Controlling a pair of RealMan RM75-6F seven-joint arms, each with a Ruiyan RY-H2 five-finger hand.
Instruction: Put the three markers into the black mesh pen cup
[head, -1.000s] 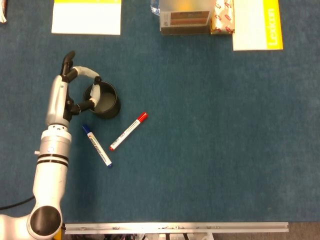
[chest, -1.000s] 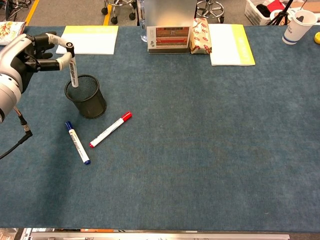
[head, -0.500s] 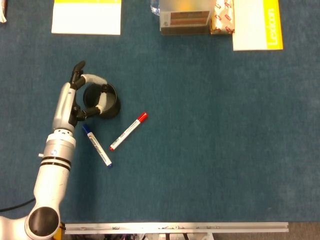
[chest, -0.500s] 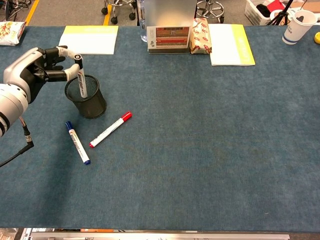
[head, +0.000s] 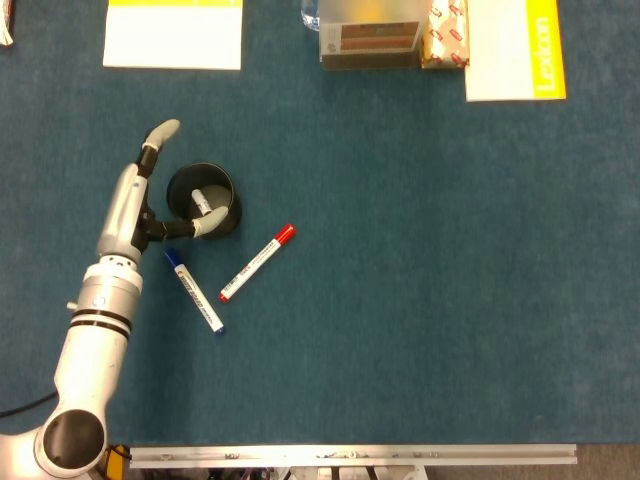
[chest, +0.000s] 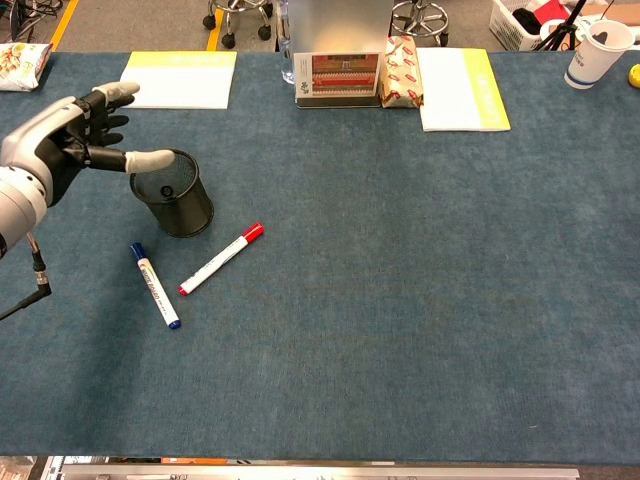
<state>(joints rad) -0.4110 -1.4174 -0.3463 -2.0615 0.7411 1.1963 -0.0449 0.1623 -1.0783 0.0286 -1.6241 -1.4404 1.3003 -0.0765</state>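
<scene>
The black mesh pen cup (head: 202, 201) (chest: 173, 192) stands upright at the left of the blue table. One marker (head: 201, 199) (chest: 165, 190) is inside it, its end just visible. My left hand (head: 150, 195) (chest: 75, 135) hovers beside the cup's left rim, fingers spread and holding nothing, thumb over the rim. A blue-capped marker (head: 193, 291) (chest: 154, 285) and a red-capped marker (head: 257, 262) (chest: 220, 259) lie flat on the table in front of the cup. My right hand is not visible in either view.
A yellow-edged notepad (head: 173, 33) (chest: 179, 79) lies at the back left. A box (head: 370, 40) (chest: 338, 73), a snack packet (chest: 401, 72) and a yellow book (head: 514, 48) (chest: 460, 89) line the back edge. A paper cup (chest: 591, 52) stands far right.
My left hand lowered the marker into the cup and let it go. Its fingers have spread open and the marker now sits inside the cup.
</scene>
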